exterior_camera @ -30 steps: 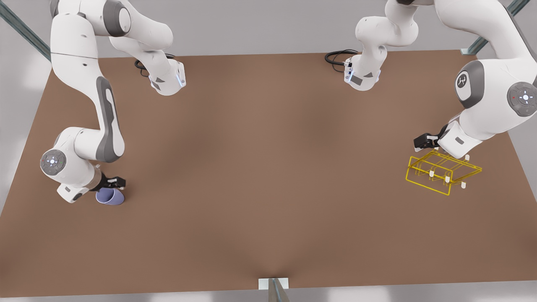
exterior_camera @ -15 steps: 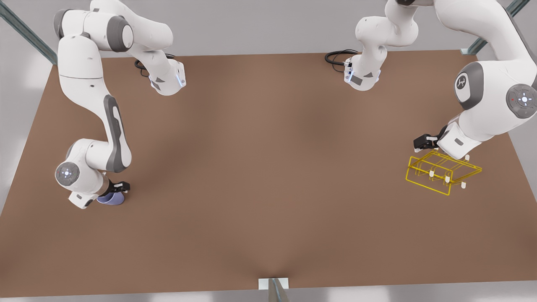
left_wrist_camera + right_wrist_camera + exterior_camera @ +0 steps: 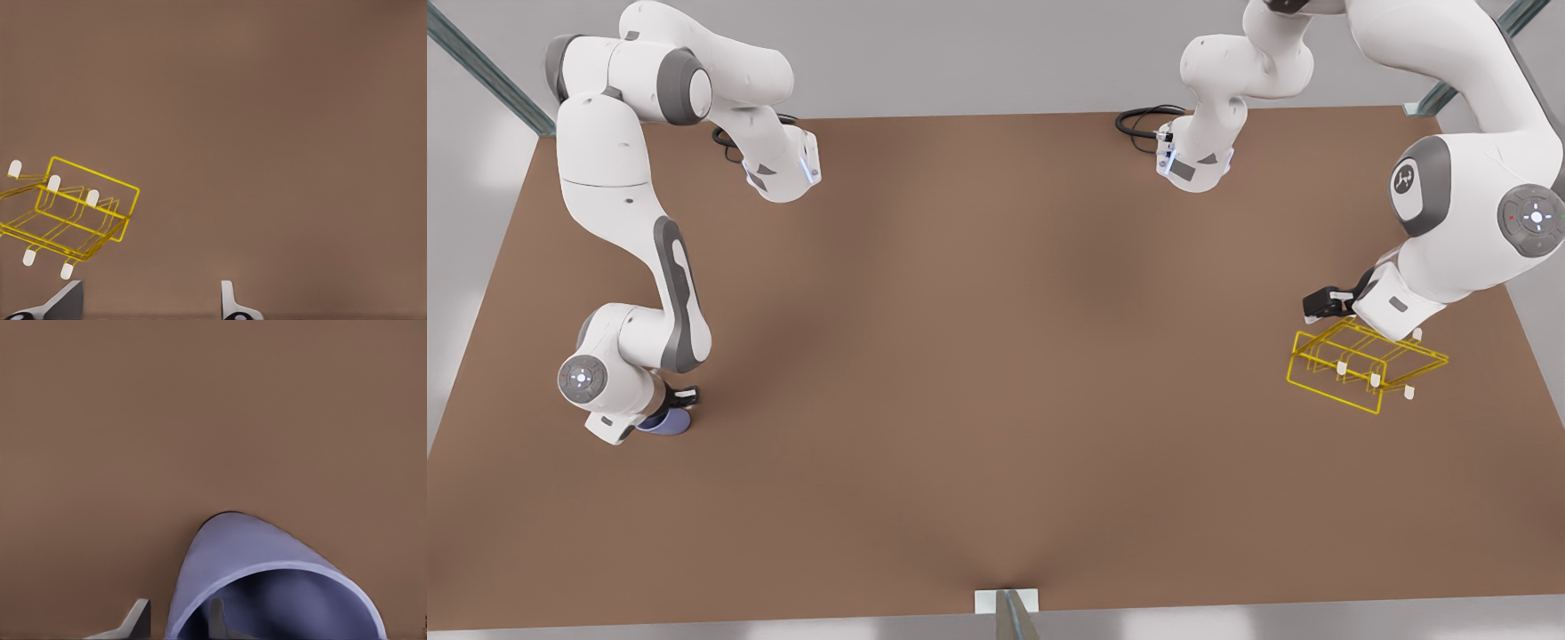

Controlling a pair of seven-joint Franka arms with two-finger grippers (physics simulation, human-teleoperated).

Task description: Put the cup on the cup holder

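Lavender-blue tapered cup (image 3: 667, 423) is standing upright on the brown table (image 3: 996, 373), near its edge at the front view's left. I am seeing my right gripper (image 3: 680, 396) straddling the cup's rim, fingers (image 3: 215, 620) spread, one inside the mouth and one outside. My left gripper (image 3: 1320, 302) is hanging spread and empty just beside the yellow wire-frame cup holder (image 3: 1365, 364) near the opposite edge.

Bare table (image 3: 996, 356) between cup (image 3: 665, 423) and cup holder (image 3: 1360, 364) — unobstructed.
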